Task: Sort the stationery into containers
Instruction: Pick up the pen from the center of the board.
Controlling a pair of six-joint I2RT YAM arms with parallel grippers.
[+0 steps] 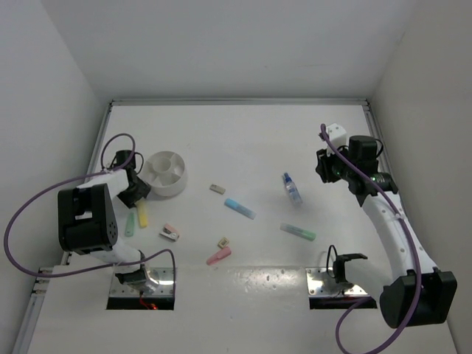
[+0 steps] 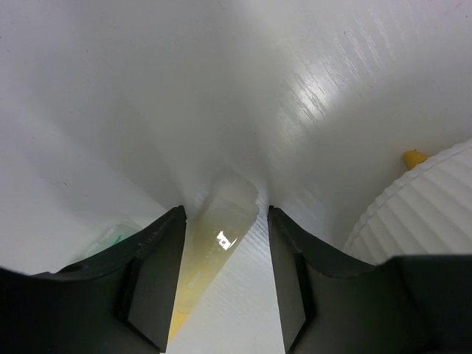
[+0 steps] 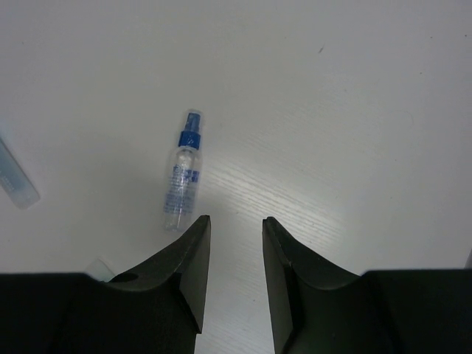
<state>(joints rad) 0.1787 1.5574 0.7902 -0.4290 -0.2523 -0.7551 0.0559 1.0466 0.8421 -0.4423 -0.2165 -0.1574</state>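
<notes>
White table surface (image 1: 251,147) carries the yellow highlighter stick with a clear cap (image 2: 221,243), lying between the part-open jaws of the left gripper (image 2: 226,212), its long axis along the gap. The white ribbed round bowl (image 2: 420,221) is just beside. The right gripper (image 3: 234,221), open and empty, is well apart.

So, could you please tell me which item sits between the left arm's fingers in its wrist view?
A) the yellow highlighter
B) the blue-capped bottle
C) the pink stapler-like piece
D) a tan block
A: in the left wrist view the yellow highlighter, with its clear cap pointing away, lies in the gap between the left fingers.
</notes>
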